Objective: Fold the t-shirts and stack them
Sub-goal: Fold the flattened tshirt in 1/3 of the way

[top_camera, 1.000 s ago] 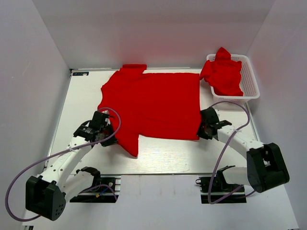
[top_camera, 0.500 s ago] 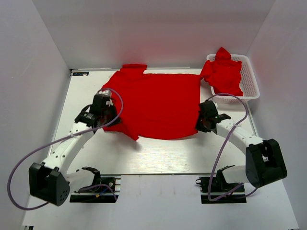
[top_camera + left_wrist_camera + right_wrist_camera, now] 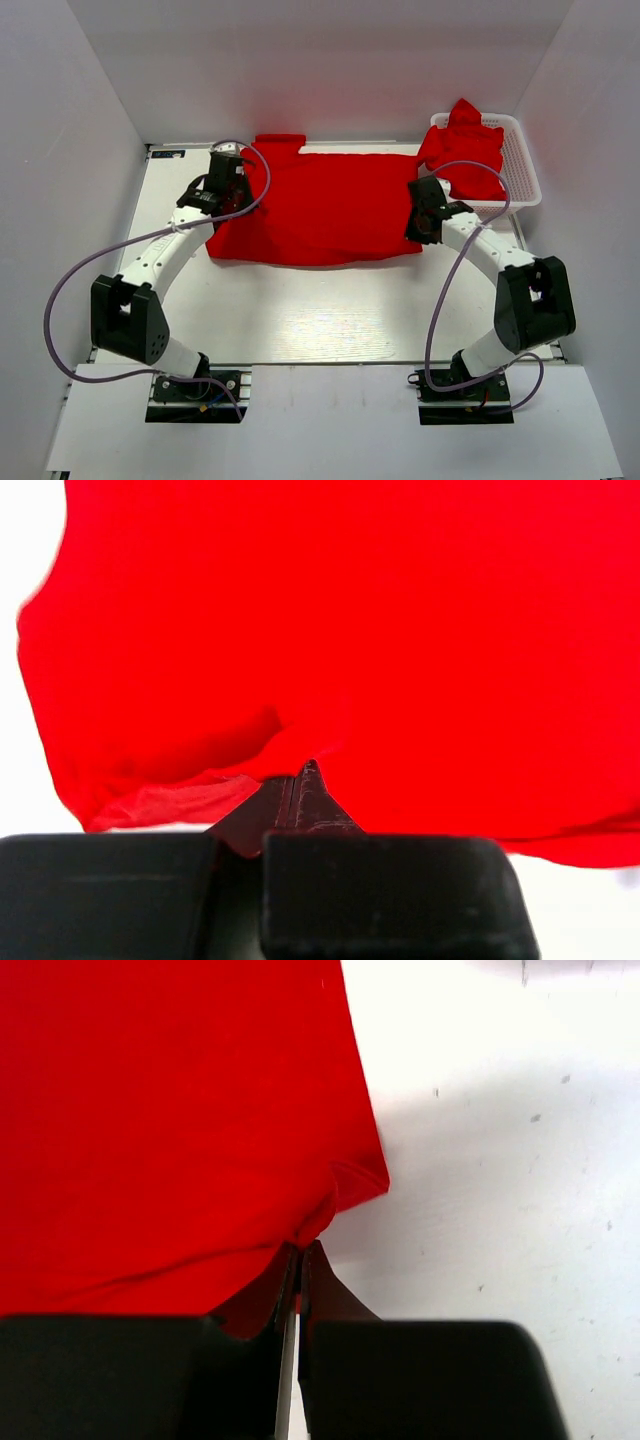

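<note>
Near edge carried rearward since earlier; my left fingers (image 3: 298, 785) and right fingers (image 3: 303, 1265) clenched on the t-shirt (image 3: 320, 205); I should lay that edge evenly along the far edge, keeping it taut.

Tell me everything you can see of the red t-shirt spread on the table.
The t-shirt is plain bright red soft fabric, no print. It lies as a wide, slightly wrinkled band across the far half of the white table, a small flap sticking out at its far edge. The left claw pinches its left side, the right claw its hemmed right corner.
</note>
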{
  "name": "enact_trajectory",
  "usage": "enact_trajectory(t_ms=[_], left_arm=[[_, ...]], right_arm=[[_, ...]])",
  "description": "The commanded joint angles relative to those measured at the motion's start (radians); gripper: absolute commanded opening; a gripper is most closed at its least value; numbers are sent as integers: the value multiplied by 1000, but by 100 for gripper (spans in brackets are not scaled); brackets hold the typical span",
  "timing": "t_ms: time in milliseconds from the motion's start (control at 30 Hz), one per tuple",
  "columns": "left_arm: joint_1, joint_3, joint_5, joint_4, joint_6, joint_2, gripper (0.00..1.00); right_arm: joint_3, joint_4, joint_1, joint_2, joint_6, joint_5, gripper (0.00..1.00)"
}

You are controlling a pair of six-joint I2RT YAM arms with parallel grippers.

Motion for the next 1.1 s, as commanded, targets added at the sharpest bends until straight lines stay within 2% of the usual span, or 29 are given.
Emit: enact_trajectory(t_ms=[0,67,267,700,867,933,967,1000,1033,1067], left_arm=[[11,65,-49,117,95,13,0],[11,65,-49,156,155,28,0],[20,85,67,342,345,76,0],[71,261,106,362,446,281,0],[102,401,60,283,455,441,0],[111,470,32,263,439,494,0],[120,497,32,239,439,522,7],[132,567,17,224,426,591,26],[132,617,17,196,417,629,43],[145,670,4,134,400,669,64]], right_arm=[[83,-36,-16,34,-23,40,0],[111,-40,-21,55,-29,44,0],[172,-60,-31,98,-43,63,0],[269,-59,-65,206,-60,60,0],[304,-60,-82,262,-58,63,0],[338,-74,-91,293,-57,67,25],[349,-77,-94,313,-55,72,34],[361,-77,-99,324,-63,75,54],[398,-77,-97,351,-63,75,56],[412,-85,-99,362,-72,74,56]])
